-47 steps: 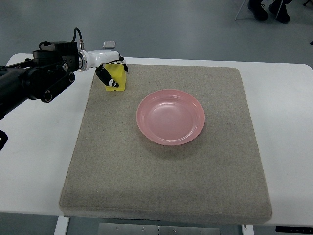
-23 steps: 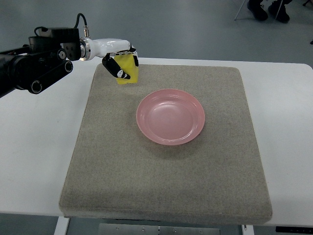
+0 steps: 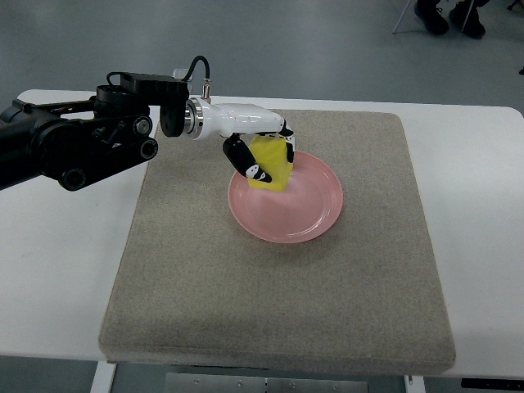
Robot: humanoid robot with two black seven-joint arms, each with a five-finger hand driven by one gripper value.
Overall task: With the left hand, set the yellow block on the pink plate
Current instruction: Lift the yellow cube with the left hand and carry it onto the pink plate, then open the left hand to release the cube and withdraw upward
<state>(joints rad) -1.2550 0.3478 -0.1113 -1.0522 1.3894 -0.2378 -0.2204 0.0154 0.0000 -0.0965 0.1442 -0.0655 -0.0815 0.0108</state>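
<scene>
Yellow block (image 3: 271, 164) now over pink plate (image 3: 315, 214)

Top of yellow block (image 3: 273, 166) under left hand (image 3: 255, 147); shoes (image 3: 449, 16) at top edge cropped, prob. a person's.

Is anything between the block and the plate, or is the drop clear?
Nothing visible blocks it. The left hand holds the block over the far-left part of the plate, and the plate's dish is bare.

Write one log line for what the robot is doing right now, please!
phase: carrying | left hand: shut on yellow block | block: over far-left rim of pink plate, contact unclear | right hand: out of view
</scene>
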